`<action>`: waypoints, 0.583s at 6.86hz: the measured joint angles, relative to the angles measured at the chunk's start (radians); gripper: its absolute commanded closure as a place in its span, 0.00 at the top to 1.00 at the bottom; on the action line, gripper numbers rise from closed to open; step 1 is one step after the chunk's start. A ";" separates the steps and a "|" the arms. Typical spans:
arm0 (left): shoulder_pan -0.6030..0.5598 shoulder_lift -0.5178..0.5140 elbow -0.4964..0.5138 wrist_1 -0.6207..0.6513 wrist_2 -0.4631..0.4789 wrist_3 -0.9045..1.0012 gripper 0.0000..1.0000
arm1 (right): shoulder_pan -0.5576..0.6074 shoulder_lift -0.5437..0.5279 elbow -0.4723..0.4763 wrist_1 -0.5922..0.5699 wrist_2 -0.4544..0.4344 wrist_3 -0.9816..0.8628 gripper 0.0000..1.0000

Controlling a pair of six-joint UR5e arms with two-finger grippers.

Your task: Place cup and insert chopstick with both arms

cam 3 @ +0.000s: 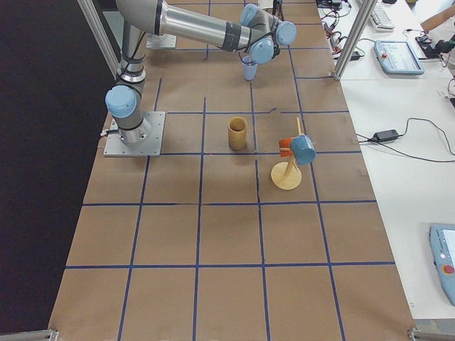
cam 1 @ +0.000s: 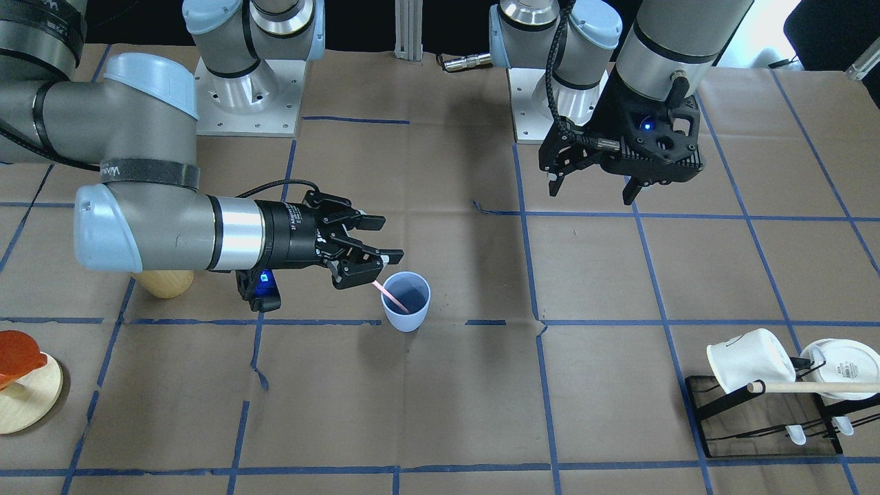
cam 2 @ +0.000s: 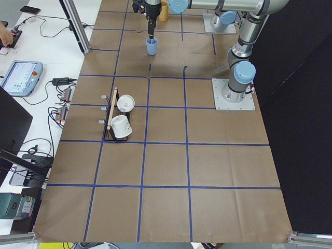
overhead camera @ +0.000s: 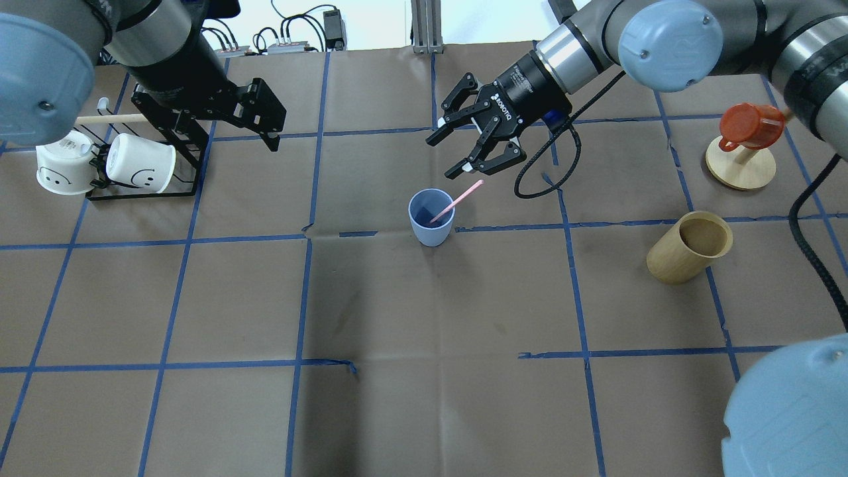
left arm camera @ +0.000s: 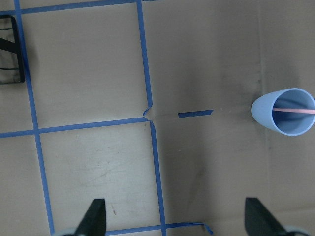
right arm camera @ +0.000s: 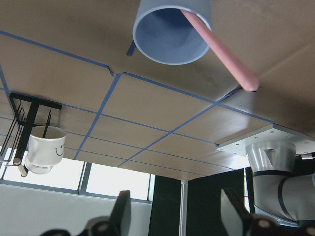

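Chopstick is leaning inside the cup, its upper end sitting just beside your right pincer, whose fingers are standing apart. You are risking snagging it and tipping the cup. The left pincer, also spread, is hanging well away.

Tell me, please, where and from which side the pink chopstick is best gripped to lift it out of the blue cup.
Grip the chopstick on its free upper end, above the rim of the cup; the lower part sits inside the cup. It leans toward the open right gripper, so I would come from that side, closing across the thin shaft.
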 measured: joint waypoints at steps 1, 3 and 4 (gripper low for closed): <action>0.002 0.000 0.000 0.000 -0.002 0.000 1.00 | 0.000 -0.006 -0.014 -0.043 -0.008 0.050 0.99; 0.003 0.001 0.001 0.000 -0.003 -0.001 1.00 | -0.003 -0.035 -0.039 -0.129 -0.115 0.056 0.99; 0.002 0.001 0.000 -0.001 -0.003 -0.001 1.00 | -0.010 -0.069 -0.042 -0.175 -0.204 -0.011 0.99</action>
